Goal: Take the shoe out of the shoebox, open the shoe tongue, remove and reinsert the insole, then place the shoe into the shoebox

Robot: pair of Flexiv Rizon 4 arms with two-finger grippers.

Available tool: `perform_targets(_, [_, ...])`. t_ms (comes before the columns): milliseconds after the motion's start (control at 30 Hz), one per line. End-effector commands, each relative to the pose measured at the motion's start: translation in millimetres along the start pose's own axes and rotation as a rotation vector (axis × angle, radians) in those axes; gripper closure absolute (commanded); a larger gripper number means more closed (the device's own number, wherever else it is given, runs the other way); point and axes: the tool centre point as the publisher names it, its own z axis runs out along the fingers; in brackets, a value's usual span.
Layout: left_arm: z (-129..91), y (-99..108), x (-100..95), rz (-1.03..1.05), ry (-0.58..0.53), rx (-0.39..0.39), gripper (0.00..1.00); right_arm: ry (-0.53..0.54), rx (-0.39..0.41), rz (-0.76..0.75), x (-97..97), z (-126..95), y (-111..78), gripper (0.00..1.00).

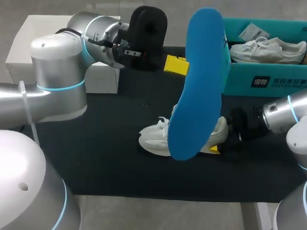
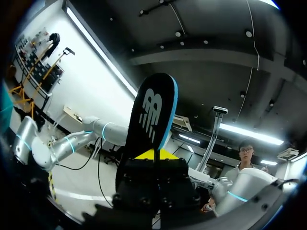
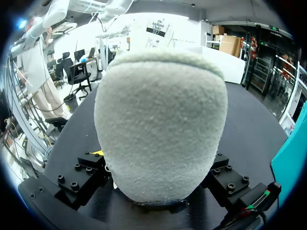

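High over the table's middle, my left gripper [image 2: 154,155] pinches the insole [image 1: 197,86] by one side edge, blue side up. Under it, my right gripper [image 1: 222,141] clamps the white shoe [image 1: 155,138] at its heel on the mat [image 1: 101,158], shoebox [image 1: 266,73] far right.

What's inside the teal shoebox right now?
In the shoebox lies one white shoe with a printed paper beside it. The raised blue insole covers the box's left end, so anything there is hidden.

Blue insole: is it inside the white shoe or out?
Out: left gripper holds the blue insole aloft, clear of the white shoe.
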Motion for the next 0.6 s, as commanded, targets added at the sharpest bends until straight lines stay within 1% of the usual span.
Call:
perform_targets(33, [7.1,11.7,16.1,0.015,-0.044,0.023,1.00,-0.002,0.004,0.001,2.2,4.0,-1.8,1.00])
perform_targets(200, [7.3,17.0,23.3,0.016,-0.042,0.034,1.00,-0.002,0.004,0.001,2.2,4.0,-1.8,1.00])
perform_targets(267, [5.1,18.3,24.2,0.028,-0.051,0.060,1.00,-0.002,0.004,0.001,2.2,4.0,-1.8,1.00])
perform_targets(400, [5.1,18.3,24.2,0.028,-0.051,0.060,1.00,-0.002,0.004,0.001,2.2,4.0,-1.8,1.00])
perform_targets(433, [5.1,18.3,24.2,0.028,-0.051,0.060,1.00,-0.002,0.004,0.001,2.2,4.0,-1.8,0.74])
perform_targets(467, [5.1,18.3,24.2,0.028,-0.051,0.060,1.00,-0.002,0.004,0.001,2.2,4.0,-1.8,0.52])
perform_targets(500, [5.1,18.3,24.2,0.028,-0.051,0.060,1.00,-0.002,0.004,0.001,2.2,4.0,-1.8,0.00])
perform_targets(600, [5.1,18.3,24.2,0.028,-0.051,0.060,1.00,-0.002,0.004,0.001,2.2,4.0,-1.8,0.00])
